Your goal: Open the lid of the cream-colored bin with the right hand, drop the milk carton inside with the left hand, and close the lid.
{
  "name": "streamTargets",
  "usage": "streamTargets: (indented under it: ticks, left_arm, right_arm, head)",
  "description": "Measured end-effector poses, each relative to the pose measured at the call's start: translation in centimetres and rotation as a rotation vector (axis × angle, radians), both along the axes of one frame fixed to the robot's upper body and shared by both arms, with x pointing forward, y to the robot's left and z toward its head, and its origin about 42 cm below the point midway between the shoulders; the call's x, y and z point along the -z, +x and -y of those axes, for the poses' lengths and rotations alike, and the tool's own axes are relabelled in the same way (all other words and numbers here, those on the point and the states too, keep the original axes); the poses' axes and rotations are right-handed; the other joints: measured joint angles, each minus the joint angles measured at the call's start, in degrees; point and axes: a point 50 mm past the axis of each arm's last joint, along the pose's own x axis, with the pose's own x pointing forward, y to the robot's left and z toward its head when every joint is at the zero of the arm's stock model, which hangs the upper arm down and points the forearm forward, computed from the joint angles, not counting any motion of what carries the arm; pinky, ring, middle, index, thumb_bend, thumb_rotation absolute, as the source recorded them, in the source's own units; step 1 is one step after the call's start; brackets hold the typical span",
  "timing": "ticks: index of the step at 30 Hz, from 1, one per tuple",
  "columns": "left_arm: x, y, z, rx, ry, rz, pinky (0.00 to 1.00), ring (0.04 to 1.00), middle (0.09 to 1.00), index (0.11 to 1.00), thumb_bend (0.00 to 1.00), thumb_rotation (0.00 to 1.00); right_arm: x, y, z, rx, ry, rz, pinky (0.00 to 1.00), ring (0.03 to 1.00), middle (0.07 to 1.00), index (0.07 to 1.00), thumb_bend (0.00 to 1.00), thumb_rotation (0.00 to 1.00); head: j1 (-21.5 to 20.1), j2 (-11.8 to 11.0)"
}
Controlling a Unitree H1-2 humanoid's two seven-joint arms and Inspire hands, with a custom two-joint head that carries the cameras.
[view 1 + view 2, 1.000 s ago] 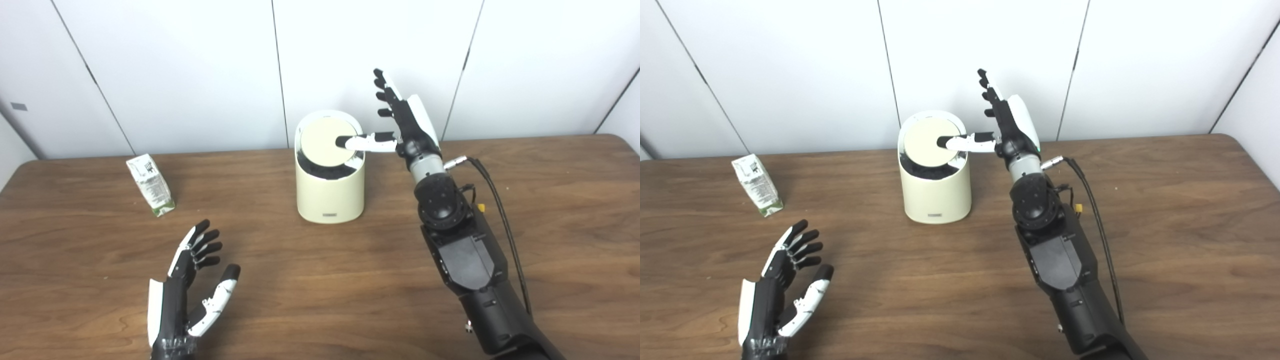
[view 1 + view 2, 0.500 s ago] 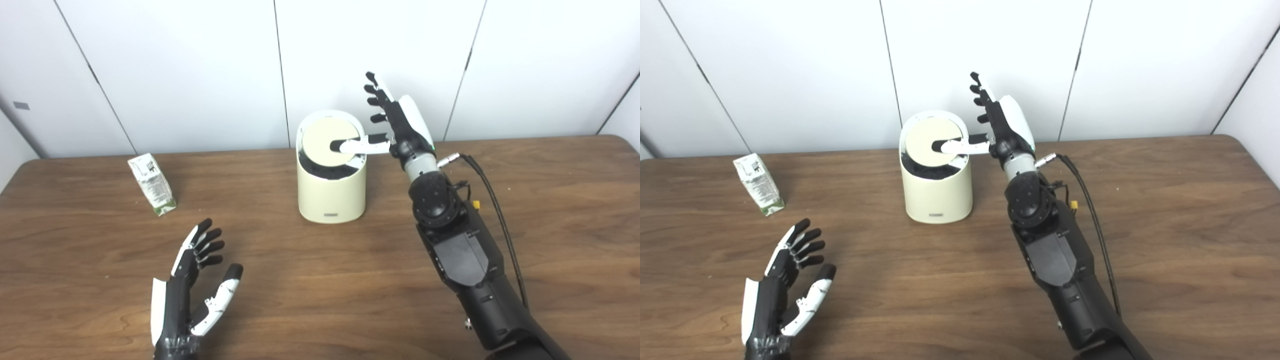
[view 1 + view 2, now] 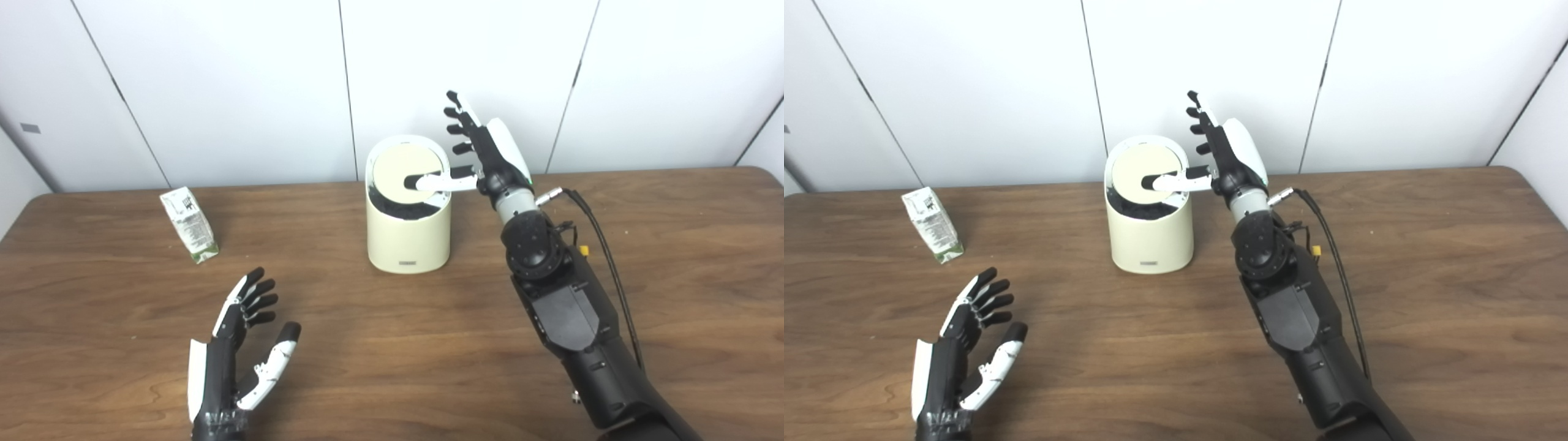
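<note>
The cream-colored bin (image 3: 409, 239) stands at the table's middle back. Its round lid (image 3: 399, 171) is shut, with a dark shiny rim showing at the front. My right hand (image 3: 484, 153) is open beside the bin's right rim, fingers pointing up, its thumb (image 3: 438, 182) lying across the lid. The milk carton (image 3: 189, 225), white with green print, leans on the table to the far left. My left hand (image 3: 236, 361) is open near the front edge, palm facing right, holding nothing, well short of the carton.
The wooden table (image 3: 674, 257) runs to a white panelled wall (image 3: 214, 79) behind. A black cable (image 3: 603, 236) loops off the right forearm.
The right hand shifted left, sliding its thumb farther over the lid. The camera drifted slightly, shifting the whole picture to the right. The left hand and carton stayed put.
</note>
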Motion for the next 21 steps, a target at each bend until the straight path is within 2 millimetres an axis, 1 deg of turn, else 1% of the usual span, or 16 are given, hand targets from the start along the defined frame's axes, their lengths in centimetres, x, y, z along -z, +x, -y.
streamTargets:
  ticks: [2, 5, 10, 11, 13, 17, 19, 21]
  left_arm:
    - [0.0, 0.0, 0.0, 0.0, 0.0, 0.001, 0.7, 0.768, 0.816, 0.907, 0.63, 0.51]
    - [0.0, 0.0, 0.0, 0.001, 0.0, 0.001, 0.7, 0.765, 0.816, 0.909, 0.62, 0.52]
    - [0.0, 0.0, 0.1, 0.003, 0.003, 0.0, 0.71, 0.761, 0.816, 0.895, 0.61, 0.52]
    - [0.0, 0.0, 0.1, 0.003, 0.004, 0.0, 0.71, 0.762, 0.818, 0.891, 0.61, 0.51]
    - [0.0, 0.0, 0.1, 0.004, 0.004, -0.001, 0.71, 0.761, 0.82, 0.89, 0.61, 0.51]
    - [0.0, 0.0, 0.1, 0.004, 0.004, -0.001, 0.71, 0.764, 0.818, 0.892, 0.62, 0.51]
    - [0.0, 0.0, 0.1, 0.004, 0.003, -0.001, 0.71, 0.767, 0.817, 0.894, 0.62, 0.52]
    - [0.0, 0.0, 0.1, 0.004, 0.003, -0.003, 0.72, 0.768, 0.815, 0.894, 0.62, 0.52]
  right_arm:
    - [0.1, 0.0, -0.2, -0.001, -0.032, 0.031, 0.82, 0.894, 0.918, 0.989, 0.91, 0.2]
    - [0.1, 0.1, -0.1, 0.006, -0.094, 0.065, 0.82, 0.909, 0.919, 0.994, 0.92, 0.2]
    - [-1.0, 0.3, -0.4, 0.001, -0.228, 0.158, 0.82, 0.914, 0.926, 0.984, 0.94, 0.16]
    - [-1.3, 0.4, -0.5, 0.001, -0.252, 0.177, 0.84, 0.927, 0.931, 0.982, 0.94, 0.14]
    - [-1.5, 0.4, -0.8, -0.002, -0.288, 0.201, 0.85, 0.934, 0.933, 0.981, 0.94, 0.14]
    - [-1.6, 0.5, -0.9, 0.004, -0.298, 0.213, 0.84, 0.917, 0.924, 0.972, 0.93, 0.17]
    - [-1.5, 0.6, -0.7, 0.008, -0.288, 0.206, 0.87, 0.927, 0.925, 0.973, 0.9, 0.2]
    - [-1.2, 0.7, -0.3, 0.008, -0.239, 0.173, 0.89, 0.928, 0.918, 0.969, 0.87, 0.22]
  head:
    - [-0.1, 0.1]
    - [-0.3, 0.5]
    - [-0.4, 0.7]
    - [-0.4, 0.8]
    - [-0.4, 0.8]
    - [-0.3, 0.9]
    - [-0.4, 1.0]
    - [-0.4, 1.0]
